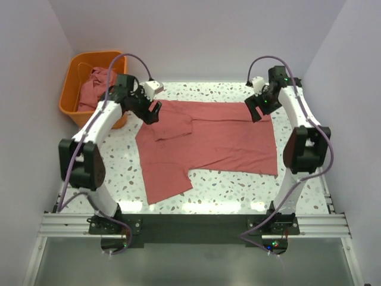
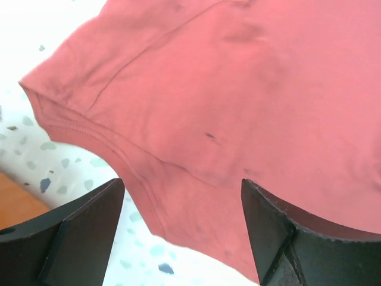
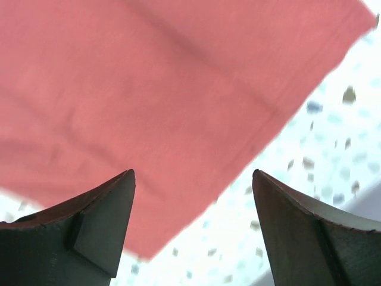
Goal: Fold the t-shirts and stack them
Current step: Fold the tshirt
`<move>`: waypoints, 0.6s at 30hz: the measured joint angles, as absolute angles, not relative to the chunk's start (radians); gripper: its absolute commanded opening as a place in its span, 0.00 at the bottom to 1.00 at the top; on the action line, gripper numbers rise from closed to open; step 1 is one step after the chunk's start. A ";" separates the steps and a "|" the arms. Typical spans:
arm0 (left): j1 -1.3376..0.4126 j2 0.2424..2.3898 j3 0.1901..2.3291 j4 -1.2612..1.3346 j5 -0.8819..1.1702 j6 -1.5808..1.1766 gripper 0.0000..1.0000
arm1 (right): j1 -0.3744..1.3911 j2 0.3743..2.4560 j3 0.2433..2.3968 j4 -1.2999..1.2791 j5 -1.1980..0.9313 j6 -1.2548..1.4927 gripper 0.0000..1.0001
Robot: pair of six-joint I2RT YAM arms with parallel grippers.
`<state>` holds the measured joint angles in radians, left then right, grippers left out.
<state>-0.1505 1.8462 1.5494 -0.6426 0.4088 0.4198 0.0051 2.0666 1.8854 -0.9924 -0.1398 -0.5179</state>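
Observation:
A dusty red-pink t-shirt [image 1: 208,143] lies spread on the speckled table, its far sleeve folded in. More red-pink shirts [image 1: 95,86] are heaped in the orange basket. My left gripper [image 1: 153,112] is open above the shirt's far left corner; the left wrist view shows the hemmed edge [image 2: 178,179] between its fingers. My right gripper [image 1: 257,111] is open above the far right corner; the right wrist view shows the cloth corner [image 3: 178,196] between its fingers. Neither holds cloth.
The orange plastic basket [image 1: 74,80] stands at the far left, beside the left arm. White walls close in on three sides. The speckled tabletop [image 1: 226,190] shows in front of the shirt.

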 measured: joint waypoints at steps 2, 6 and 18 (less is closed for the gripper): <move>-0.150 1.695 1.456 -0.653 0.457 0.476 0.85 | 0.005 1.923 1.786 -1.015 -0.161 -0.552 0.80; -0.150 1.459 1.263 -0.712 0.537 0.600 0.82 | 0.005 1.644 1.549 -1.059 -0.181 -0.636 0.63; -0.187 1.237 0.841 -0.897 0.513 0.840 0.73 | 0.006 1.483 0.947 -1.007 -0.083 -0.791 0.44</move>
<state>-0.1867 1.2373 0.8413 -0.8970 0.5125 0.8402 0.0059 1.4834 0.9466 -1.0073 -0.0826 -0.7914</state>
